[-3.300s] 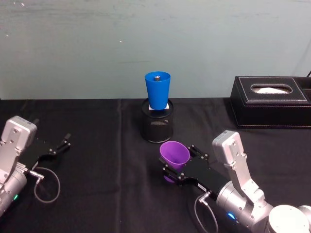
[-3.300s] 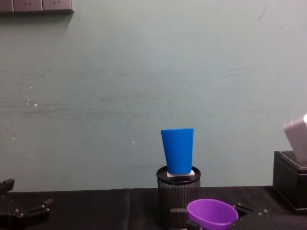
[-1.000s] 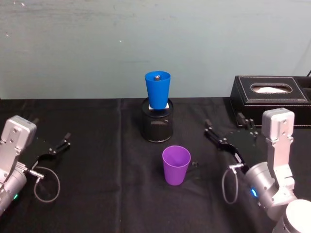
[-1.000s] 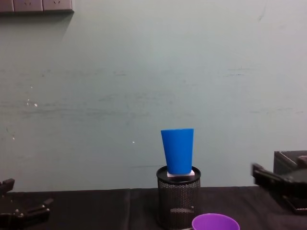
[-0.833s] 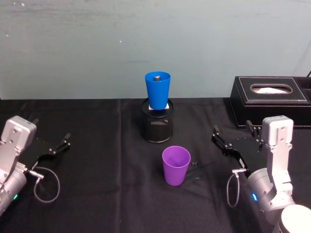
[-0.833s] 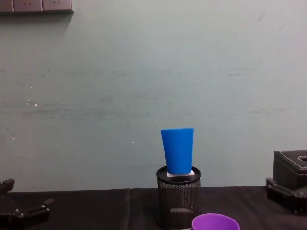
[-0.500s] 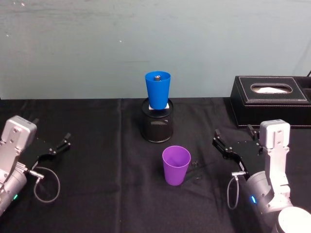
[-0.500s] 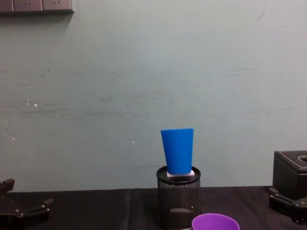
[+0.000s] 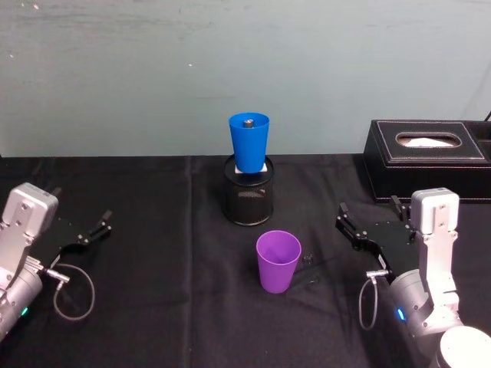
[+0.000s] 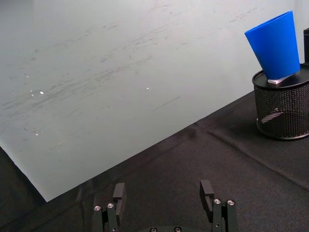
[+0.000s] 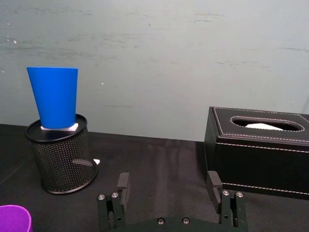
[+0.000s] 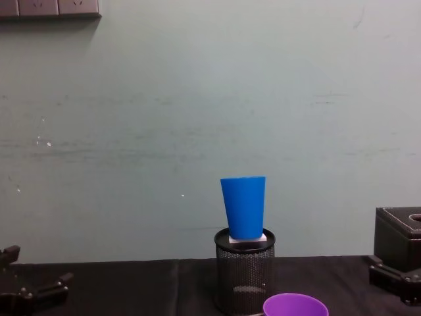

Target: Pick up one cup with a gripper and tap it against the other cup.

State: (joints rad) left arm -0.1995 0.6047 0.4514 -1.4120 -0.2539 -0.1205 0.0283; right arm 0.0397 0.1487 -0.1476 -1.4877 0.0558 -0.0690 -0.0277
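The purple cup (image 9: 278,261) stands upright by itself on the black cloth, in front of the mesh holder; its rim also shows in the chest view (image 12: 295,306) and the right wrist view (image 11: 13,218). The blue cup (image 9: 248,142) sits upright on top of a black mesh pen holder (image 9: 247,201), seen also from the chest (image 12: 243,206) and both wrists (image 10: 273,44) (image 11: 54,96). My right gripper (image 9: 369,208) (image 11: 167,181) (image 12: 388,273) is open and empty, low over the cloth to the right of the purple cup and well apart from it. My left gripper (image 9: 83,211) (image 10: 163,191) rests open at the far left.
A black tissue box (image 9: 428,159) (image 11: 260,150) stands at the back right, just beyond the right gripper. A pale green wall rises right behind the table. A grey cable loop (image 9: 74,291) lies by the left arm.
The right gripper held the purple cup tilted 3.3 s ago; it has since let go, swung right and drawn back low. The cup now stands upright. The left arm stayed still.
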